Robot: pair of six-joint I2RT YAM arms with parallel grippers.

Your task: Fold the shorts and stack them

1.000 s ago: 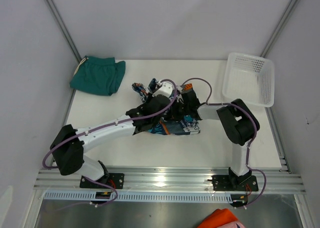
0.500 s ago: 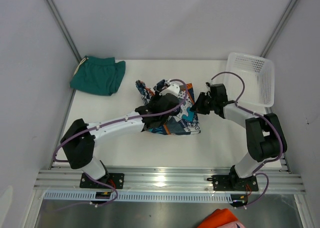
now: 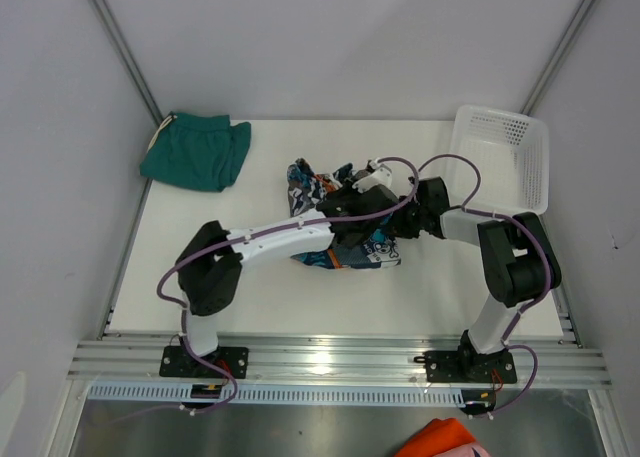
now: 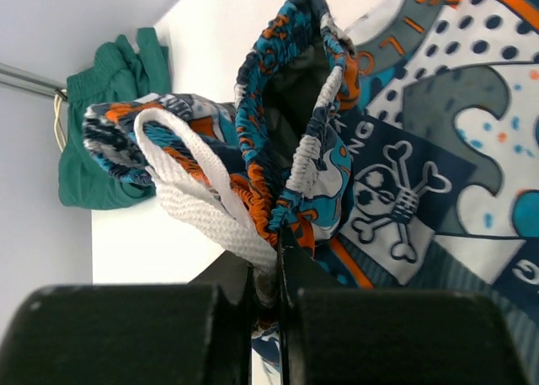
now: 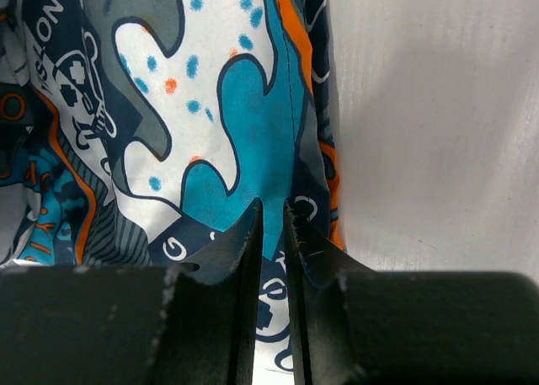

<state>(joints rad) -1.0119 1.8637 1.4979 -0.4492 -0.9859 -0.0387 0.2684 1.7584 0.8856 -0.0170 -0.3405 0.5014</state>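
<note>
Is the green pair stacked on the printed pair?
No, the green pair lies alone at the far left corner, apart from the printed pair.

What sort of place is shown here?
Probably a robot test cell: a left arm and right arm bolted to a metal rail, at a white table enclosed by plain panels.

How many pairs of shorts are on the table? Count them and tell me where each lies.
2. The teal-green shorts lie bunched at the table's far left corner; the printed shorts lie crumpled mid-table. The arms hide some tabletop.
</note>
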